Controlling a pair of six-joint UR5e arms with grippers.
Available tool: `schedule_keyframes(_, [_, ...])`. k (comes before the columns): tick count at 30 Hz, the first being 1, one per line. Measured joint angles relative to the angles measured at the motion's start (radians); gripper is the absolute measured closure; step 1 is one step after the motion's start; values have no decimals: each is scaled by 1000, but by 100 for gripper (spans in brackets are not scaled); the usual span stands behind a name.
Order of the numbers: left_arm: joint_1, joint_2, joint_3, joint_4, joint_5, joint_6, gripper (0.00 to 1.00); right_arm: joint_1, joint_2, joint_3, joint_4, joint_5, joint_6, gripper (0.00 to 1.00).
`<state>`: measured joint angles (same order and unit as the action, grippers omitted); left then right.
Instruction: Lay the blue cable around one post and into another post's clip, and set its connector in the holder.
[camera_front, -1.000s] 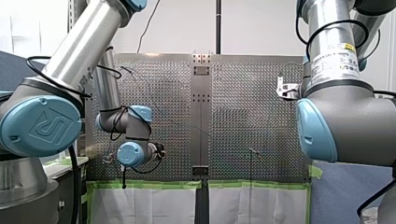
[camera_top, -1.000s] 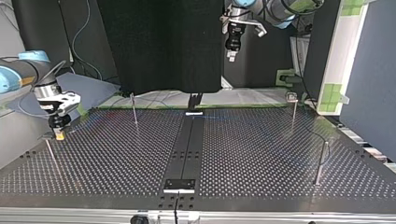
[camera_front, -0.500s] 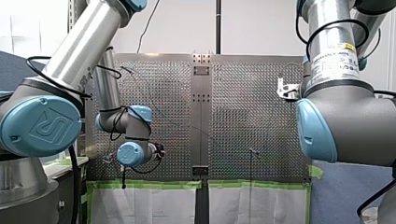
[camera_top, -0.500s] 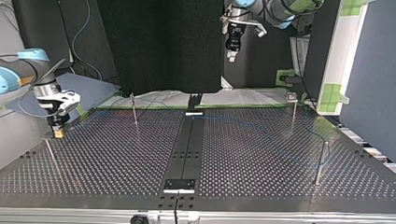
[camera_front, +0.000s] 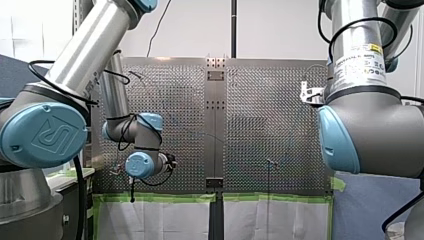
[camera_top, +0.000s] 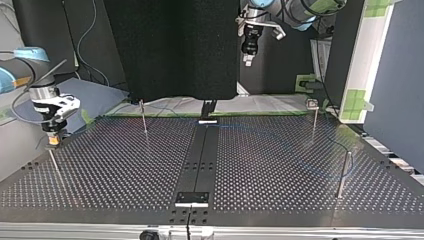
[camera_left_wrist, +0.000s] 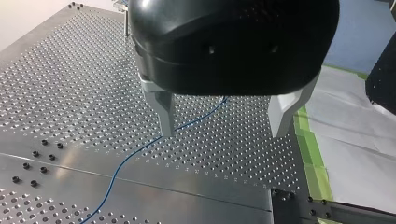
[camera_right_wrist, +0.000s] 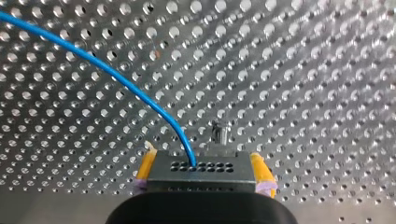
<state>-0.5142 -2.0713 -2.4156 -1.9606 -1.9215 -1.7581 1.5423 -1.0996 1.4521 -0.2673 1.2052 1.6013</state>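
On the right gripper (camera_right_wrist: 203, 164), the yellow-padded fingers (camera_right_wrist: 145, 168) pinch the black connector (camera_right_wrist: 201, 175) from both sides. The blue cable (camera_right_wrist: 116, 81) leaves the connector's face and arcs away ahead over the perforated tabletop (camera_right_wrist: 303, 70). A small upright pin (camera_right_wrist: 219, 133) stands just beyond the connector. In the top view that gripper hangs at the left edge of the frame, just above the top of a thin post (camera_top: 56, 167). Over to the left gripper (camera_left_wrist: 223, 122): its fingers (camera_left_wrist: 163, 109) are spread wide with nothing between them, and the cable lies on the tabletop below, passing beneath the gripper. The top view puts it high in the upper middle of the frame, well clear of the tabletop.
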Motion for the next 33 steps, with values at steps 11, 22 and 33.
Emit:
schedule_keyframes(11, [0,0,0,0,0,0,1,-24,6,6,-56,-32,41,92])
schedule_keyframes(22, [0,0,0,0,0,-1,1,-47,28,6,-78,-79,77,92])
schedule_keyframes(33, [5,0,0,-7,1,0,1,-66,33,-15,-86,-175,98,92])
